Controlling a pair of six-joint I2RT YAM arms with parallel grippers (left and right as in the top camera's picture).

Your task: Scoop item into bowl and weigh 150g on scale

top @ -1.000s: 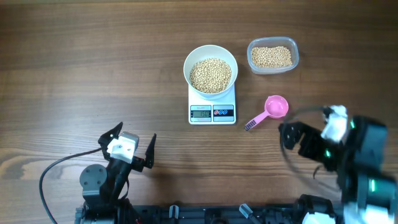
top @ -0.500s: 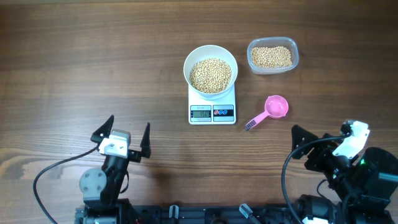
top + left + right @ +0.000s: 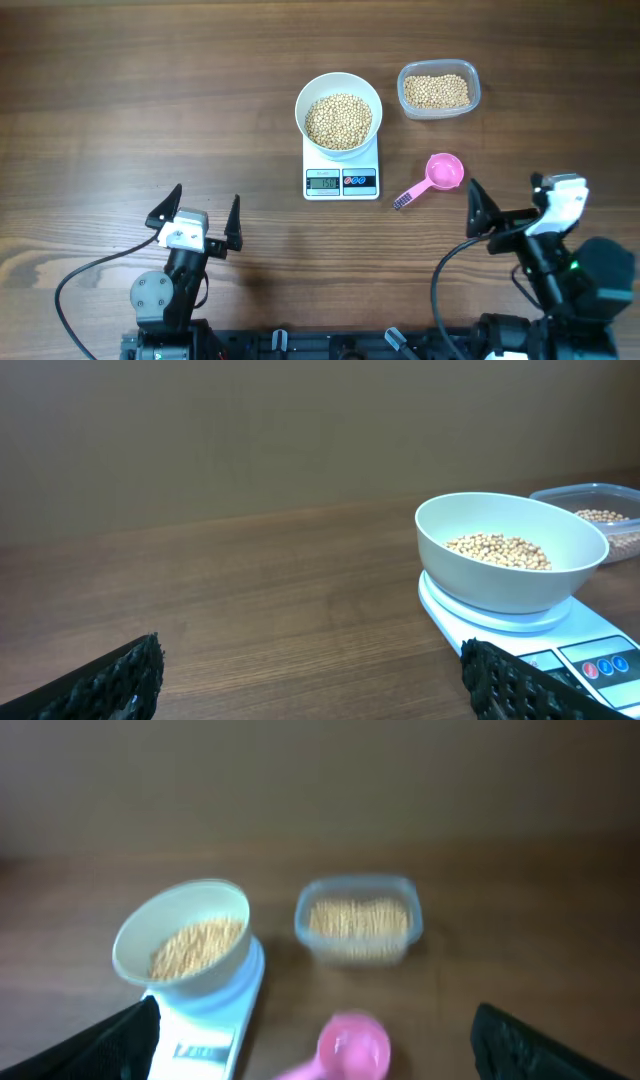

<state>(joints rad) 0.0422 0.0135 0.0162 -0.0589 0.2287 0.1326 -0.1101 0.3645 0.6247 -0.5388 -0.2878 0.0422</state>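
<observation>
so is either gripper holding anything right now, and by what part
Nothing is held. The left gripper and the right gripper are both open and empty, and the pink scoop lies on the table apart from both.

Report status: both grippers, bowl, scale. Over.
Left gripper open, empty. Right gripper open, empty. Bowl of beans on scale. Pink scoop on table beside scale, nothing in the way.

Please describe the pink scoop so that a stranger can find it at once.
Near the middle of the wooden table stands a white scale with a bowl on it. Just right of the scale, nearer the robot than the clear tub, lies the scoop. It is the only pink thing: a small round cup with a short handle.
</observation>
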